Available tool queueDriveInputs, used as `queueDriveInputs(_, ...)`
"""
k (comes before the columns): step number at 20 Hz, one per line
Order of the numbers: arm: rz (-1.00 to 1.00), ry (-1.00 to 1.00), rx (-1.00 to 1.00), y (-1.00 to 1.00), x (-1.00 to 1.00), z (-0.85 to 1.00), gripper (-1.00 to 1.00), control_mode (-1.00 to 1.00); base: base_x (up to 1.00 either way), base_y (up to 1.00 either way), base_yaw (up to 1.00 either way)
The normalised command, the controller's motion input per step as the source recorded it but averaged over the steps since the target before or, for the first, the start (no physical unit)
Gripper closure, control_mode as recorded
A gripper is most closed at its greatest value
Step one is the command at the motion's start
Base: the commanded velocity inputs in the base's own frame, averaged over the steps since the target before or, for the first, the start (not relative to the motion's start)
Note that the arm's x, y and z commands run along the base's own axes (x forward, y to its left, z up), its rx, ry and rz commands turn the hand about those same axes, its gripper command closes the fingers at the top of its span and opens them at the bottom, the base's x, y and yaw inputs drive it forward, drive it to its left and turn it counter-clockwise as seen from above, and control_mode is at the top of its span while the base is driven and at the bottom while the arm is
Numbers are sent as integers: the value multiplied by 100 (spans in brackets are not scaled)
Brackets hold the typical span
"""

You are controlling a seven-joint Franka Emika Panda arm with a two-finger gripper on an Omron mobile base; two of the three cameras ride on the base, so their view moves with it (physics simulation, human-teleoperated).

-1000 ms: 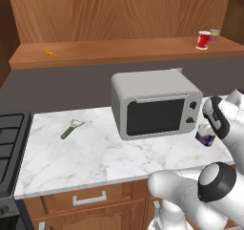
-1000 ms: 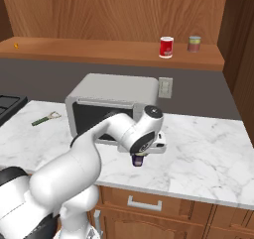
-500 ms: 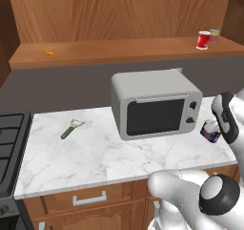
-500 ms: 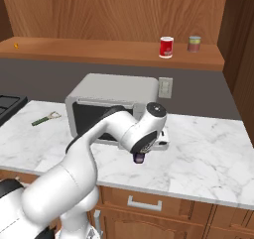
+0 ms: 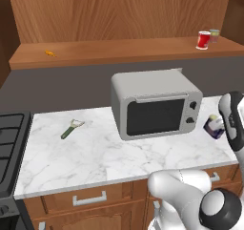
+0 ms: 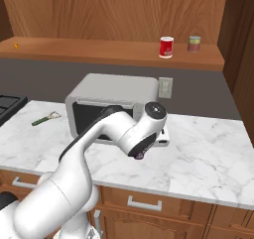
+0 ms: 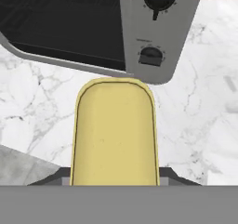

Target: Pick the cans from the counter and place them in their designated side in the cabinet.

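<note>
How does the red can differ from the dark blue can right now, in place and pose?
The red can stands upright on the cabinet shelf, free of the arm; the dark blue can is gripped by the gripper, off the counter, beside the microwave. The red can stands next to a pale greenish can; the dark blue can has no can near it. The red one looks taller, the blue one squat with a yellow top. Both are small cans.

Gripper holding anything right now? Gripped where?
Yes: the gripper holds the blue can with the yellow top, lifted beside the microwave. The grip spot is near the top.
</note>
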Motion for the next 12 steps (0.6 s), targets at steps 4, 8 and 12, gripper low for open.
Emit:
queueDriveInputs(4,0,-11,0,0,-13,30,100,-100,0,0,0)
queueDriveInputs(8,0,-11,0,0,-7,30,100,-100,0,0,0)
queueDriveInputs(12,0,-16,0,0,-6,24,100,-100,0,0,0)
